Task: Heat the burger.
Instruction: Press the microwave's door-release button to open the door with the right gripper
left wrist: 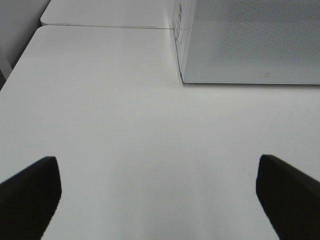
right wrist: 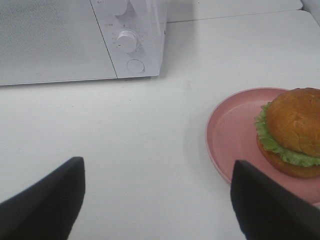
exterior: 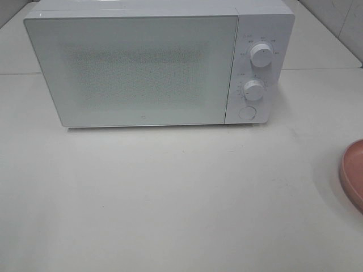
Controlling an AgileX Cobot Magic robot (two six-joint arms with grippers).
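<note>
While the white microwave (exterior: pixel 136 68) stands with its door closed at the back of the white table (exterior: pixel 170 198), the burger (right wrist: pixel 292 131) sits on a pink plate (right wrist: pixel 227 135), off to the right and well apart from it. The left gripper (left wrist: pixel 157 170) and right gripper (right wrist: pixel 159 170) are both spread wide, holding nothing.

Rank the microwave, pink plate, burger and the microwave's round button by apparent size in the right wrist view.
1. microwave, largest even though cropped by the frame.
2. pink plate, partly cropped.
3. burger, narrower than its plate.
4. round button, smallest; it sits farther from the camera, so that exaggerates the gap.
</note>
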